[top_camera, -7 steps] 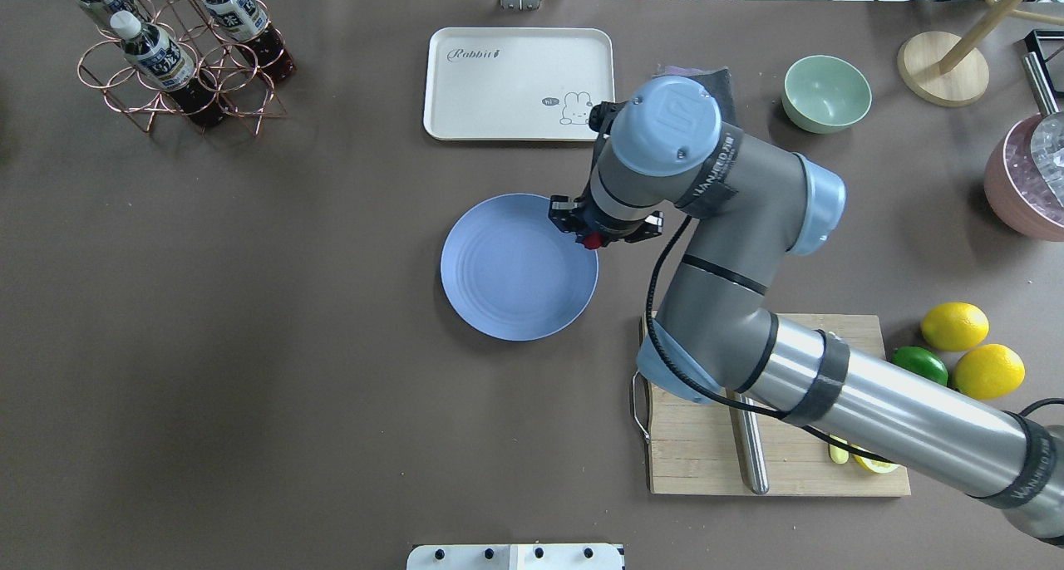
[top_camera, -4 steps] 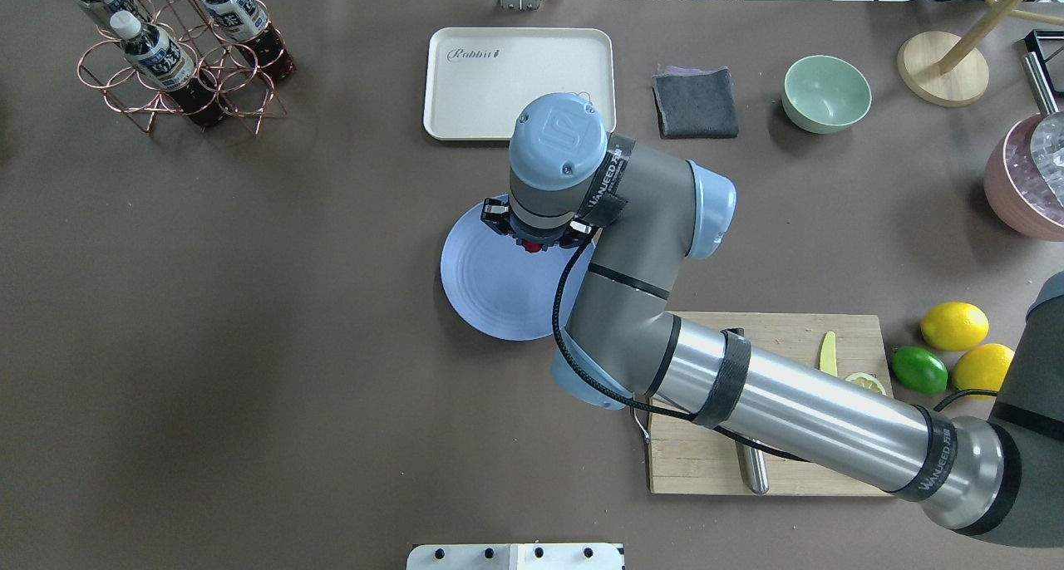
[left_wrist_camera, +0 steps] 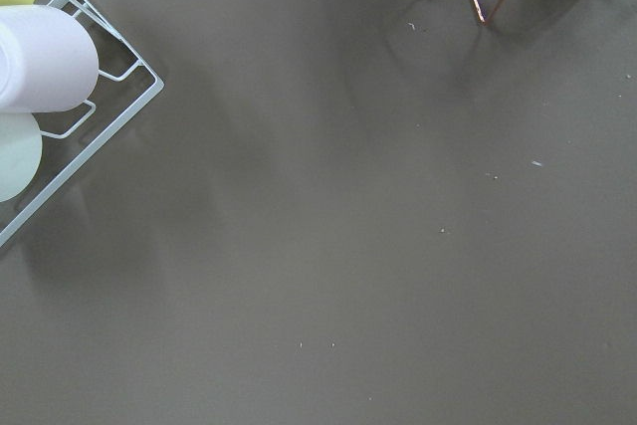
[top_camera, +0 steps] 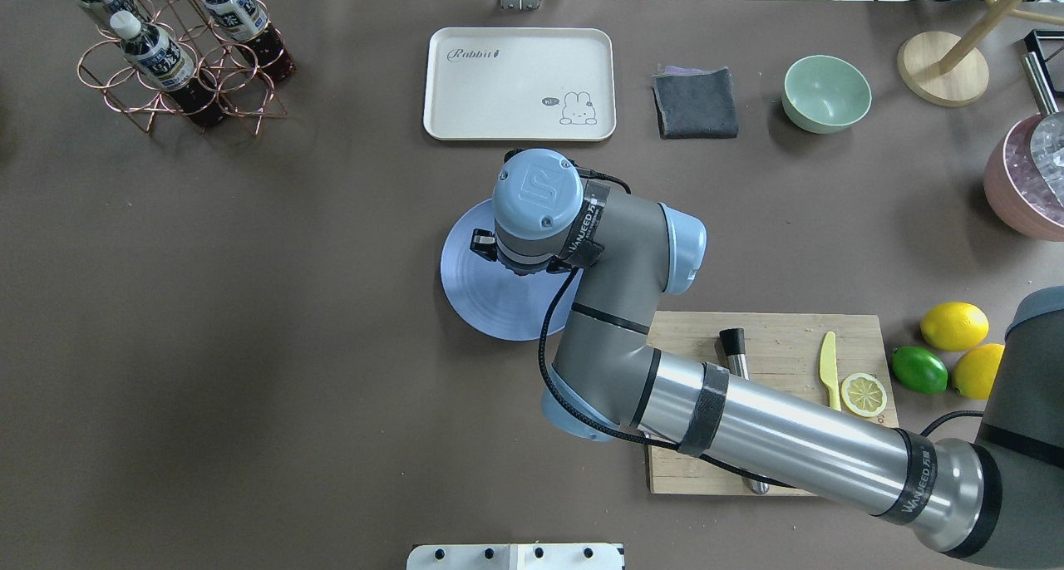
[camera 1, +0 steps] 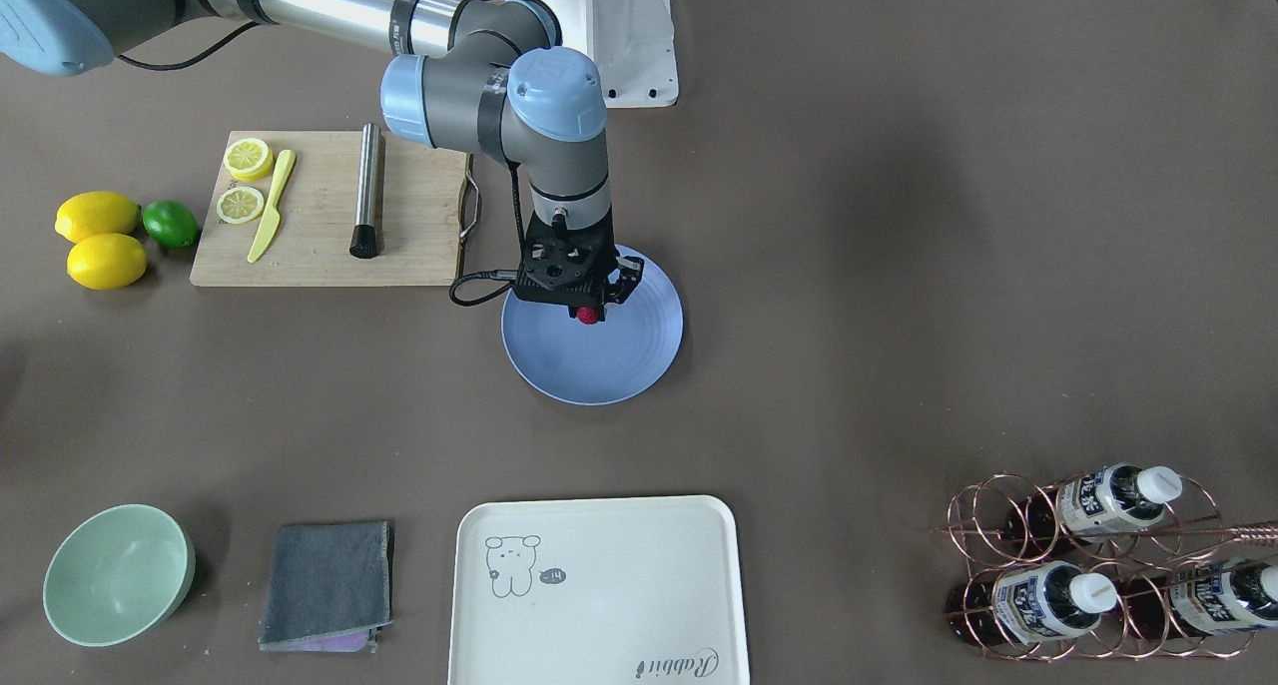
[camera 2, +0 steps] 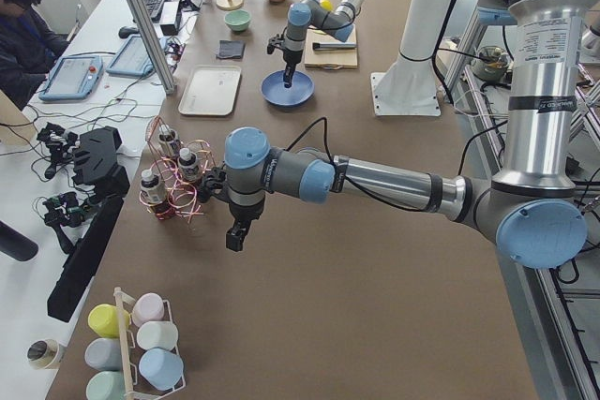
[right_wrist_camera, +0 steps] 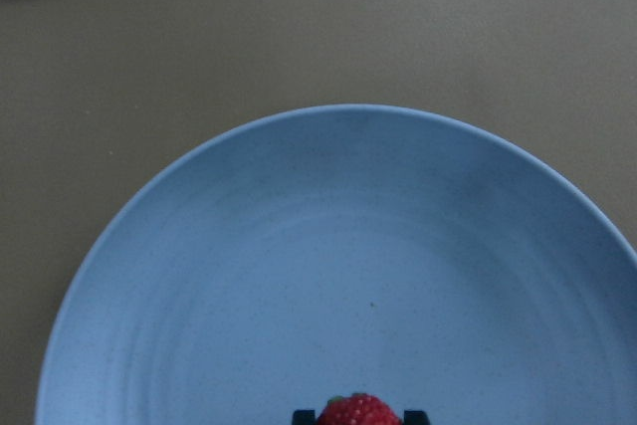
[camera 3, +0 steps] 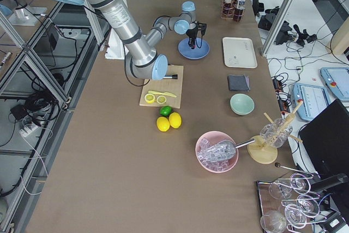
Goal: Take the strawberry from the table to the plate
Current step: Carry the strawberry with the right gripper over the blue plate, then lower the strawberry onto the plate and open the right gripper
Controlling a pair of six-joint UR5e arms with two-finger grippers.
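The right fingers (right_wrist_camera: pixel 304 416) are clenched on the strawberry (right_wrist_camera: pixel 359 411), one black tip on either side of it. The berry hangs straight below the wrist, over the blue plate (camera 1: pixel 639 365) and well inside its rim, near the middle and slightly toward the robot's side. From the side views it looks close above the plate, but I cannot tell whether it touches.

The strawberry is already off the table (camera 1: pixel 899 266) and over its goal, so what remains is probably a short drop and a release. The berry is round with no long axis to mind, though it may roll a little once let go.

The left fingers (camera 2: pixel 233 239) hang well away near the bottle rack (camera 2: pixel 169 180). I cannot tell whether they are released or clenched. The right arm is the one in place.
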